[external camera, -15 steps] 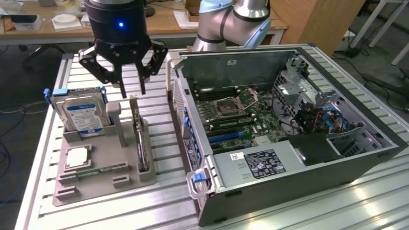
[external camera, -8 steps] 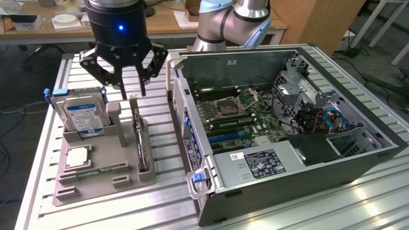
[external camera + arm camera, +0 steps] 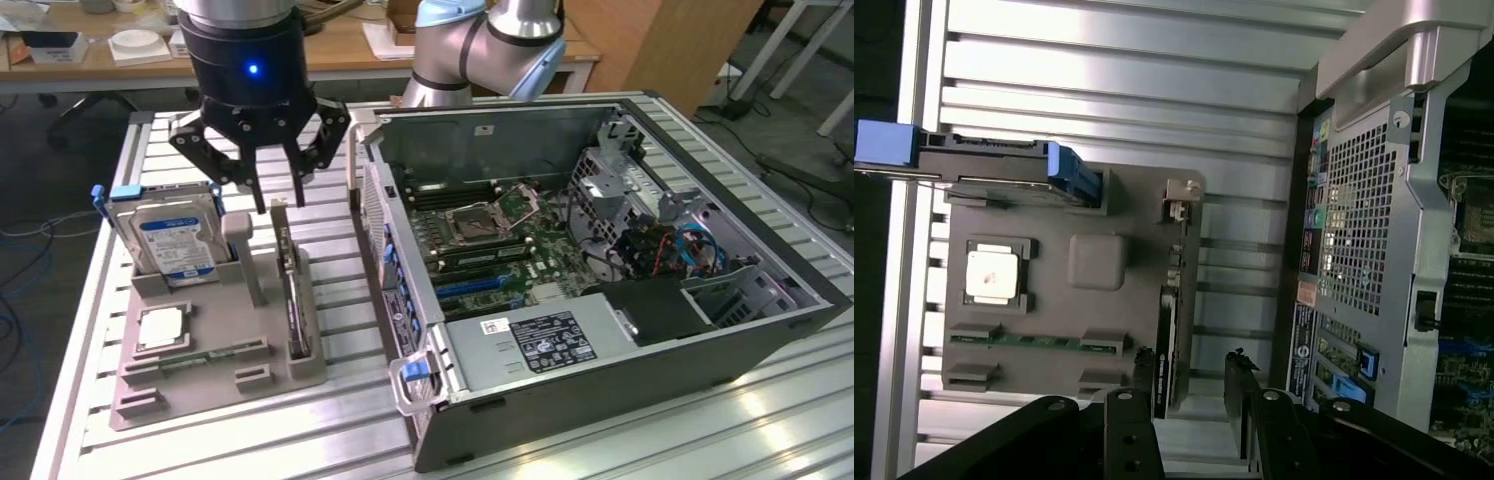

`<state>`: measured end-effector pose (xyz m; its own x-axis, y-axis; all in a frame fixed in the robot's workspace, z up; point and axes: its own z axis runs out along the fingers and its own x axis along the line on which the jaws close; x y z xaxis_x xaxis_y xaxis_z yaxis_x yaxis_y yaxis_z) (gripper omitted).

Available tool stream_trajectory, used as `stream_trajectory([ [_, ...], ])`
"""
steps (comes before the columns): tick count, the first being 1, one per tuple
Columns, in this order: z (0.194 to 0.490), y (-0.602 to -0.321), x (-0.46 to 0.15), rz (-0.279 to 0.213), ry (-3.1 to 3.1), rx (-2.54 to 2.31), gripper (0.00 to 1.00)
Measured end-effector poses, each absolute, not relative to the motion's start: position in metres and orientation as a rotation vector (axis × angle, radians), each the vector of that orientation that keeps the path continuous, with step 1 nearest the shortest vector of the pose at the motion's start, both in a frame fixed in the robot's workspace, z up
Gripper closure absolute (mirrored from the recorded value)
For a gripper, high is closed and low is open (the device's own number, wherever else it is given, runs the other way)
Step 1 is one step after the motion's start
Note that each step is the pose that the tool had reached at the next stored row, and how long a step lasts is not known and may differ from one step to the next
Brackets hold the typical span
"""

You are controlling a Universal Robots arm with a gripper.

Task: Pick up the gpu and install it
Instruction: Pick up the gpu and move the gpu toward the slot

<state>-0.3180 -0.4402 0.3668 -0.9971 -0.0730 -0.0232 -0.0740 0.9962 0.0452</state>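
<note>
Directly beneath the hand (image 3: 274, 195), the gpu (image 3: 296, 300) is standing on its long edge in a slot of the grey holder (image 3: 200, 375). The hand is hanging above it with its fingers apart and gripping nothing. In the wrist view the card is lying in the gap between the fingertips, closer to one of them. Its long axis is running along that gap, parallel to the side of the computer case (image 3: 601, 400), so the fingers are facing the card's two flat faces.

Just beside the gpu in the same holder, a hard drive (image 3: 171, 235) is showing a blue-and-white label, its print too small to read. The holder is sitting on the slatted metal worktop (image 3: 267, 445). Further across, the case is lying open with its motherboard (image 3: 494, 250) exposed. A black-and-white label (image 3: 545, 340) on the power supply is also proving unreadable.
</note>
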Motion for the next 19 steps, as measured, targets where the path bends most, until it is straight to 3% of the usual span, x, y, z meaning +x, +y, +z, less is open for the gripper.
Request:
stream_trajectory([
  [19, 0.349, -0.44, -0.318, 0.077, 3.117, -0.115, 0.58],
])
